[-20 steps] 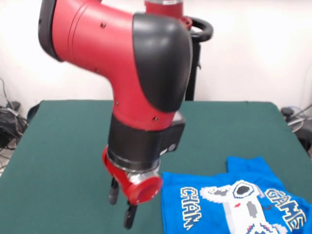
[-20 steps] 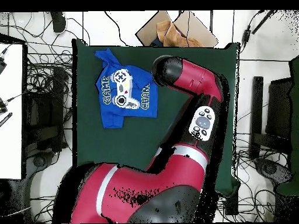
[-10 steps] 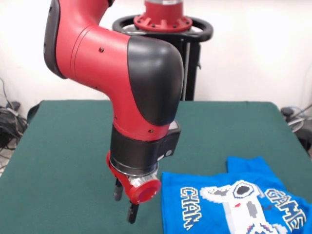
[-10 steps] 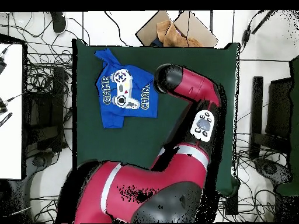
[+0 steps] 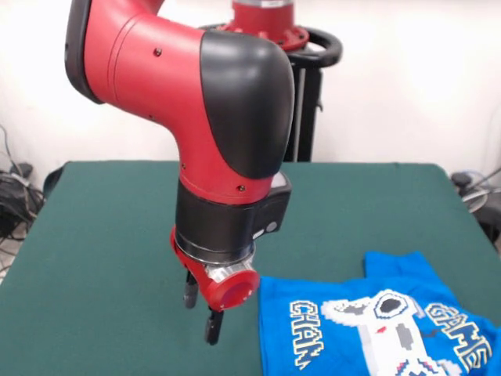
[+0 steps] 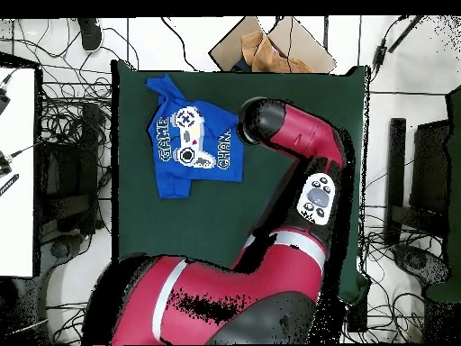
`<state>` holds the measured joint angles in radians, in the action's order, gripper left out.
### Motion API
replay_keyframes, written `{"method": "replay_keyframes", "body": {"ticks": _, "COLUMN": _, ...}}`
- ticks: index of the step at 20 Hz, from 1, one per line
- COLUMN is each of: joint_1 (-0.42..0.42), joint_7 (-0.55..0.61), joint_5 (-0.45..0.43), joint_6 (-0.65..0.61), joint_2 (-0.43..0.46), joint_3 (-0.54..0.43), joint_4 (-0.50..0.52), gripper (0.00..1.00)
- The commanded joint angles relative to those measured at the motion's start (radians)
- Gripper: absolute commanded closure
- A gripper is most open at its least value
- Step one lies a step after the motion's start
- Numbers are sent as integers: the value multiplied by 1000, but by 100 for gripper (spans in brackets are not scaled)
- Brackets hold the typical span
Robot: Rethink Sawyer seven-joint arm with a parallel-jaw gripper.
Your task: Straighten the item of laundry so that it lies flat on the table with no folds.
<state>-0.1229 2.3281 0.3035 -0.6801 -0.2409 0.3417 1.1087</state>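
The item of laundry (image 5: 376, 325), a bright blue T-shirt with a white game-controller print, lies print-up near the table's front right corner, running off the picture's bottom edge. In the overhead view the item of laundry (image 6: 192, 135) sits at the upper left of the green table (image 6: 297, 99), one sleeve sticking out at its top and its lower left part looking bunched. My gripper (image 5: 201, 313) hangs just left of the shirt's edge, above the table (image 5: 102, 235). It is open, with nothing between its two dark fingers (image 5: 211, 327). From overhead the arm's wrist (image 6: 257, 122) hides the gripper.
A cardboard box (image 6: 270, 45) lies beyond the table's top edge in the overhead view. Cables ring the table, and a white surface (image 6: 16, 171) stands at the left. My red arm (image 6: 306, 171) crosses the table's right half.
The gripper has moved back a little, away from the front camera, as the arm shifted. The shirt has not moved.
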Motion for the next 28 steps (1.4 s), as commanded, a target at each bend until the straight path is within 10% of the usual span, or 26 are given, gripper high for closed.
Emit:
{"method": "replay_keyframes", "body": {"ticks": 1, "joint_1": -6, "joint_7": 65, "joint_5": 6, "joint_6": -86, "joint_2": 13, "joint_3": -130, "joint_4": 79, "gripper": 0}}
{"method": "replay_keyframes", "body": {"ticks": 28, "joint_1": 58, "joint_7": 165, "joint_5": 68, "joint_6": -17, "joint_2": -22, "joint_3": -161, "joint_4": 205, "gripper": 0}}
